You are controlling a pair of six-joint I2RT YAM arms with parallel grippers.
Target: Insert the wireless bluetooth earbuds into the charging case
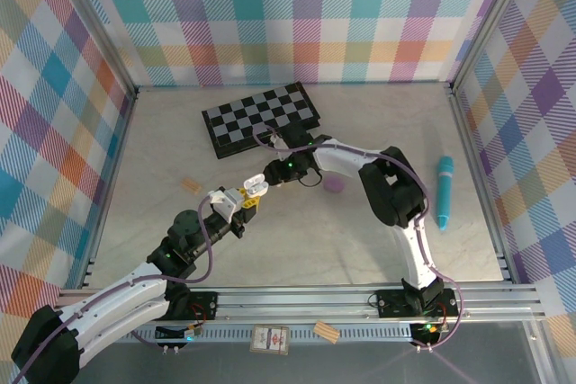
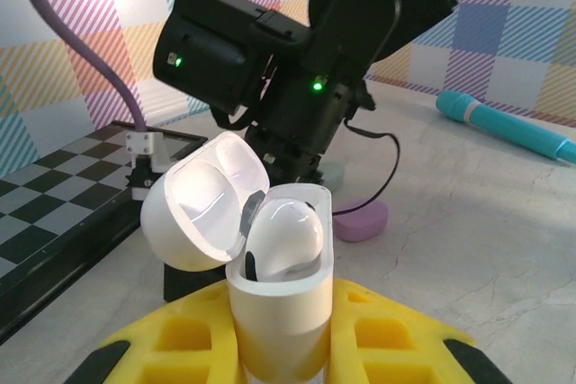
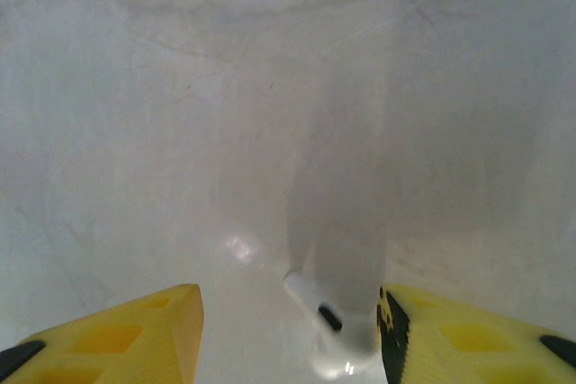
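At the left of the pale marbled table, a small tan piece lies alone. To its right I see the left gripper. Its yellow fingers are clamped on the lower body of a white, glossy, rounded plastic charging case, which is held upright. The hinged lid of the charging case stands open, tipped to the left in the left wrist view. One white glossy plastic earbud sits in the mouth of the case, its rounded head above the rim.

Just beyond the case is the right gripper, its black body close above and behind the open lid. In the right wrist view its two yellow fingers stand apart, clamped on nothing. A small white piece with a dark spot, shaped like an earbud stem, shows between them, just beside the right-hand finger. It is blurred, and I cannot tell whether it touches that finger.

Behind both grippers lies a black-and-white chequerboard. Right of the right gripper, and near it, a lilac pebble-like case rests on the table. Further right, well apart, lies a teal stick-shaped object.
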